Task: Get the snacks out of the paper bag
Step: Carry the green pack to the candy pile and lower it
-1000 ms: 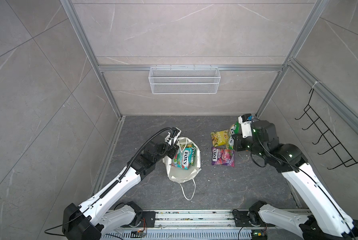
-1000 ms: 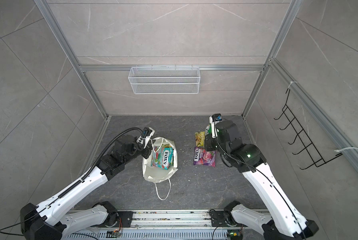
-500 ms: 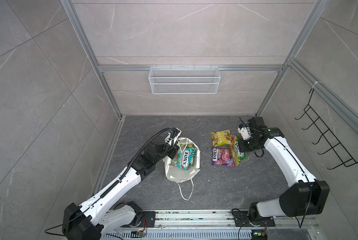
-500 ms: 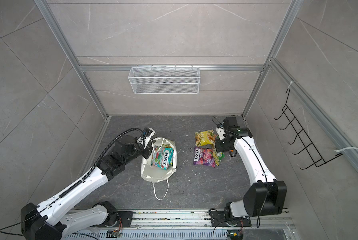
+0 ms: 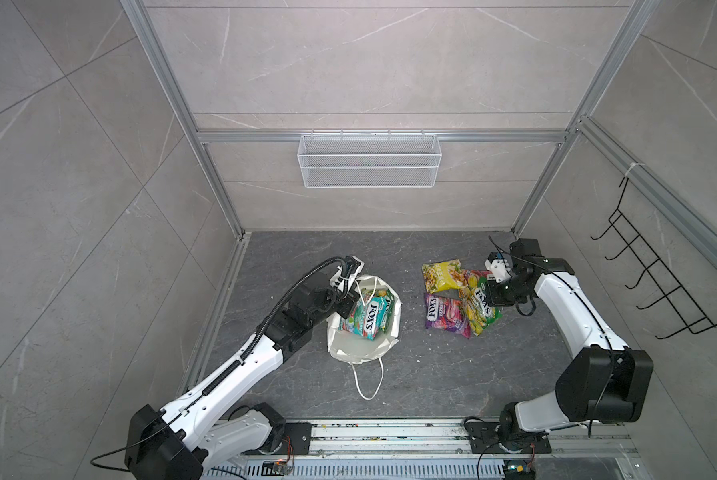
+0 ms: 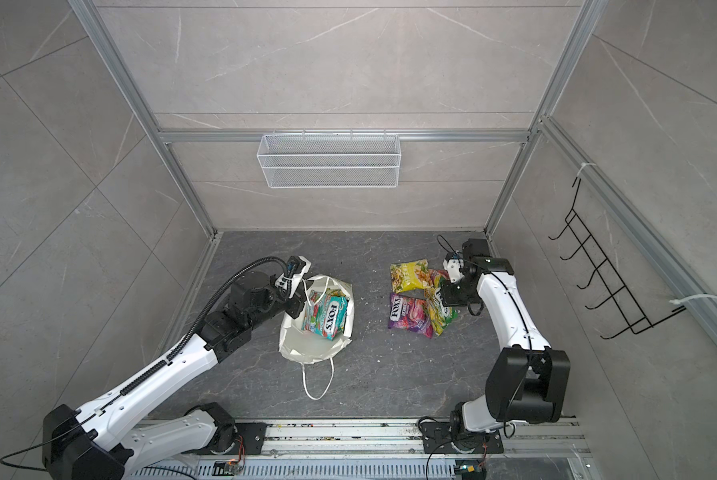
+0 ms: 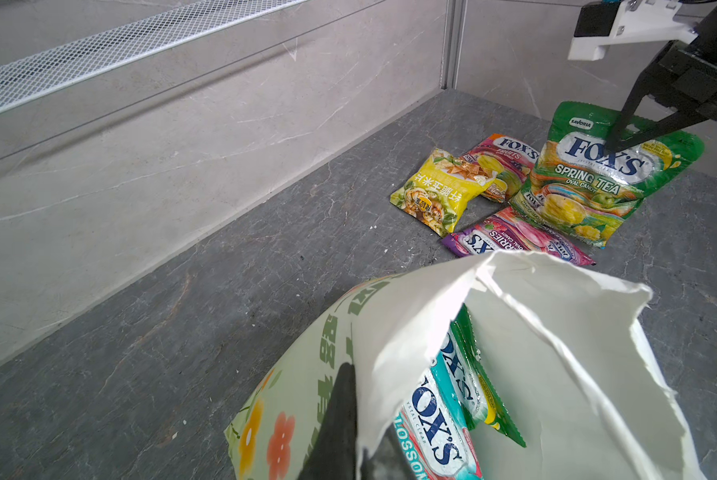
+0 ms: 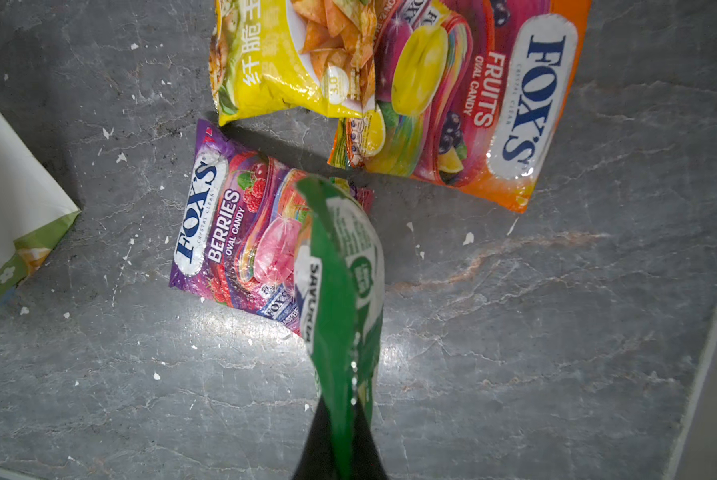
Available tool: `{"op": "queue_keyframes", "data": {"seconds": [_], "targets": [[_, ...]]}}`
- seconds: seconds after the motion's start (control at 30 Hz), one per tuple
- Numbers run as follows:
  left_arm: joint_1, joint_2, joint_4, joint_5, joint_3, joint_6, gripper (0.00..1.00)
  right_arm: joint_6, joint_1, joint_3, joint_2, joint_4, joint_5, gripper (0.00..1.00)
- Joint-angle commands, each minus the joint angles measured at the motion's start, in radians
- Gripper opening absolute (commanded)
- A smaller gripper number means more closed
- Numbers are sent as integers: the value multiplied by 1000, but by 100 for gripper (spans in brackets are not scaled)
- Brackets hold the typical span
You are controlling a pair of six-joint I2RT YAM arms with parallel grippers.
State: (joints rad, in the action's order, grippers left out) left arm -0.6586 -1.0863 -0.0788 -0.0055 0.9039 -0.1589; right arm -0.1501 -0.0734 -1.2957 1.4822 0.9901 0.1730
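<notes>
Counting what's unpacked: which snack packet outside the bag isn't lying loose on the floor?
The green Spring Tea packet: the right gripper pinches its top, holding it upright. The purple packet, orange packet and yellow packet lie loose.

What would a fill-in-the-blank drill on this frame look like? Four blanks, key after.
The right gripper is shut on the ____ Spring Tea packet.
The teal packet lies ____ the paper bag, whose rim the left gripper pinches.
The Berries packet is ____.
Unheld, ____ packets lie on the floor outside the bag.
Missing: green, inside, purple, three.
</notes>
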Motion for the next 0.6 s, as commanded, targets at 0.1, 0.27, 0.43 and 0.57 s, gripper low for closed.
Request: {"op": "queue_keyframes", "data": {"seconds": [0.1, 0.27, 0.43, 0.57], "targets": [[-3, 14, 78, 10, 2, 2, 0, 43, -1, -15, -61, -5, -20, 0], [-3, 22, 80, 1, -7, 8, 0, 58, -1, -11, -118, 11, -55, 0], [-3, 8, 90, 6, -1, 5, 0, 60, -6, -18, -74, 30, -36, 0], [-3, 6, 76, 13, 13, 2, 0, 73, -7, -4, -46, 21, -59, 0]]}}
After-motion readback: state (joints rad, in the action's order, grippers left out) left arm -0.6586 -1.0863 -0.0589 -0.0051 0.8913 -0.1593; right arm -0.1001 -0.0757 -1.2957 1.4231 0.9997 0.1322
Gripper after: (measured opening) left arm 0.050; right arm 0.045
